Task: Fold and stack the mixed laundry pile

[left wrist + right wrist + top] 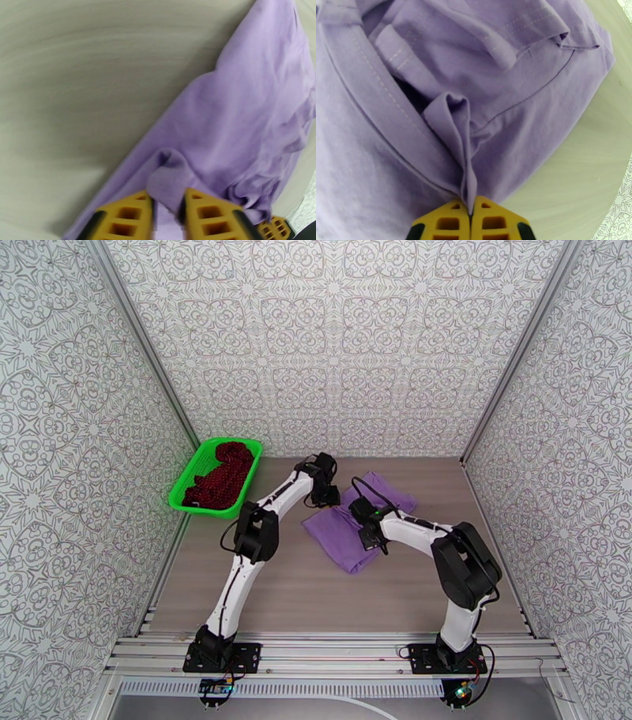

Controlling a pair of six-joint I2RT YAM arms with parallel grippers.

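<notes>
Lavender fabric of the T-shirt lies partly spread and partly bunched on the table, near its middle and just in front of the back wall. Its near portion is flatter, while the far right part is rumpled into folds. In the right wrist view, the T-shirt shows stitched hems and a dark opening among overlapping layers.

The right tool has its yellow fingers pressed together on a narrow upright ridge of this cloth, which rises from between the tips. From above, the right tool sits on top of the shirt near its centre.

The left tool stands with its fingers parted, and a small raised tuft of the T-shirt sits in the gap between them; whether the pads press on it I cannot tell. From above, the left tool is at the shirt's far left edge.

Well apart, at the table's far left corner, the dark red speckled patterned garment lies heaped inside the bright green basket.
</notes>
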